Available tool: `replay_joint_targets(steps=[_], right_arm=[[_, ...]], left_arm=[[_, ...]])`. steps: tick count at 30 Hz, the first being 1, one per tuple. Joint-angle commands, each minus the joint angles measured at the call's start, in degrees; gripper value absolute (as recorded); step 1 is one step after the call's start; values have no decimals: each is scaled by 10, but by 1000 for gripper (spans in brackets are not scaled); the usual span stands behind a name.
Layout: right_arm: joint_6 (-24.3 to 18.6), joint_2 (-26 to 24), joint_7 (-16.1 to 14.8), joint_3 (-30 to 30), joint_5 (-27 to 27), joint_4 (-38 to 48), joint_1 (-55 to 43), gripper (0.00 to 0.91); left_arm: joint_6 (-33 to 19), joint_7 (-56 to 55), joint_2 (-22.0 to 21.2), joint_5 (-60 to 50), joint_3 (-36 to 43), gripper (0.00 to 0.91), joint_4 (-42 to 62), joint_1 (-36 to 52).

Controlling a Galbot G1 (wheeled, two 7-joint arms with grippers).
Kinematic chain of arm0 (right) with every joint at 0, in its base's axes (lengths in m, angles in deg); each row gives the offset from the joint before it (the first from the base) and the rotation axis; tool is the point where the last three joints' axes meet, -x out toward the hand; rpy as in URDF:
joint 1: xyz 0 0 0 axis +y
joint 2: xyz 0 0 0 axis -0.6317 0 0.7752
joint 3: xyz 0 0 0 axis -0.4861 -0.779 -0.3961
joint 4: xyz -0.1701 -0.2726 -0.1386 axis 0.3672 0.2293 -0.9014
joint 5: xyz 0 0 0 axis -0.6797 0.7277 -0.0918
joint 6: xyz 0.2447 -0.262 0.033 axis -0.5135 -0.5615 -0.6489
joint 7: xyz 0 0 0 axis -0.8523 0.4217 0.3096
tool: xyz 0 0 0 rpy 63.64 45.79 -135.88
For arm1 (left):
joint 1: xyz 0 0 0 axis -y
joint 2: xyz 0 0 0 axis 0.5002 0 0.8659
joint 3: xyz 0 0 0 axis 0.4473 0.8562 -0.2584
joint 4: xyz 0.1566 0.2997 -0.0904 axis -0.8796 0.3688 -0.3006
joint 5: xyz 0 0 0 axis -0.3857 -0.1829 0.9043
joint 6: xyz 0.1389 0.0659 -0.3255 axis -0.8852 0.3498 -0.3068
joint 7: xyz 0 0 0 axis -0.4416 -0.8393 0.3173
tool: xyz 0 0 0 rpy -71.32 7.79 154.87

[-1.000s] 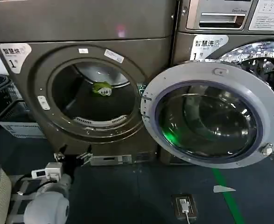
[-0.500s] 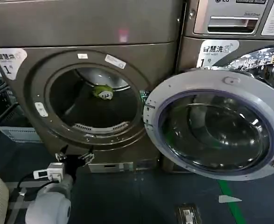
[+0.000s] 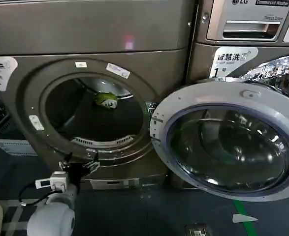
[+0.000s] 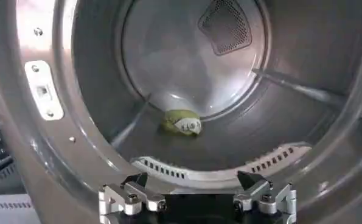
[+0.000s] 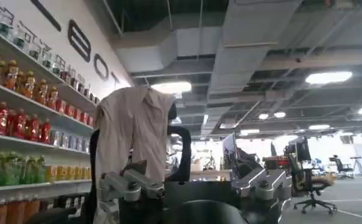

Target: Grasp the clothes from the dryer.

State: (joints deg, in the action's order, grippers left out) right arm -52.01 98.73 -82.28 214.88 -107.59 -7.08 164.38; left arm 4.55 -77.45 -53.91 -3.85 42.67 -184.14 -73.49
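- Left gripper: fingers apart, empty, poised low before the dryer opening's bottom rim; reach and grasp remain.
- Clothes: small green bundle resting deep on the drum floor, untouched.
- Door: swung fully open.
- Right gripper: fingers apart, idle, facing away towards the room.

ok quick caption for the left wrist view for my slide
Left hand, open, lines up at the dryer mouth with a small green garment lying at the back of the drum.

The clothes lie deep in the dryer drum, toward its back. My left hand sits just before the opening's lower rim. The door hangs open to the right.
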Motion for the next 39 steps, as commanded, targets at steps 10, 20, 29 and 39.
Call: replay_joint_targets(steps=[10, 20, 29, 39], right_arm=[[1, 2, 0, -4, 0, -3, 1, 907], [0, 5, 0, -8, 0, -5, -1, 907], [1, 7, 0, -10, 1, -6, -3, 907], [1, 7, 0, -7, 1, -4, -2, 907]], left_arm=[[28, -2, 5, 5, -3, 907, 2, 1], [28, -2, 3, 3, -2, 907, 2, -1], [28, -2, 4, 3, -3, 907, 3, 1], [28, -2, 2, 4, -3, 907, 6, 2]])
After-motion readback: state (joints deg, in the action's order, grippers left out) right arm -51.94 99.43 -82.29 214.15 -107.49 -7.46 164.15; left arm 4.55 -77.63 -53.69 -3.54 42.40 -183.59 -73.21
